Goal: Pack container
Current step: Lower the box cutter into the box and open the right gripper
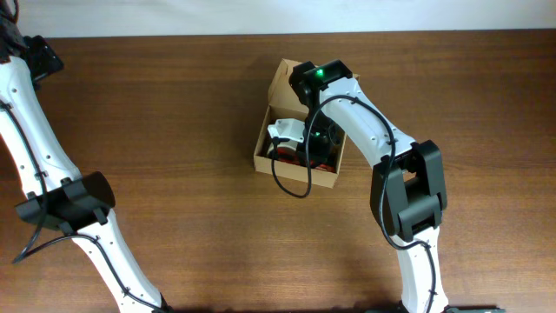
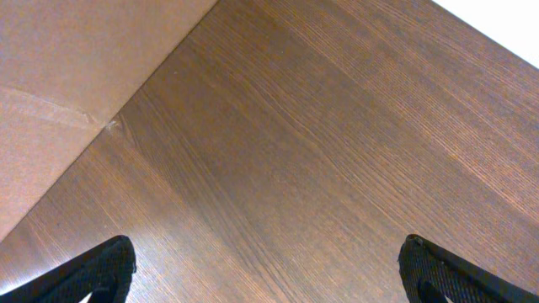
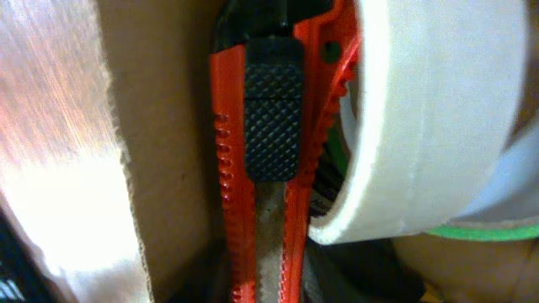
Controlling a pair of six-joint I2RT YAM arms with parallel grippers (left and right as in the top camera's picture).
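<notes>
Status: packing looks well along, not closed out. Container [image 1: 263, 139] sits just off the counter [image 1: 174, 174] centre, toward 1 o'clock in the overhead view, with its flap lid [image 1: 285, 83] standing open at its 11 o'clock end. Already inside: a red utility knife [image 3: 269, 126] lying along the cardboard wall, a white tape roll [image 3: 429, 109] touching the knife's 3 o'clock side, and something green-edged [image 3: 488, 229] under the roll that I can't identify. Right arm [image 1: 365, 122] reaches into the box from 4 o'clock. Right jaws are buried among the contents and no view shows their tips, so I can't tell whether they are clenched, released or on the knife. Left arm [image 1: 35, 148] is at the 9 o'clock edge, well apart from the box, left jaws fully released over bare wood and holding nothing. Only some cardboard near the left jaws shows on the counter outside the box, so my read is that loading is about finished. Left to do: get the right arm clear, then fold the flap down
</notes>
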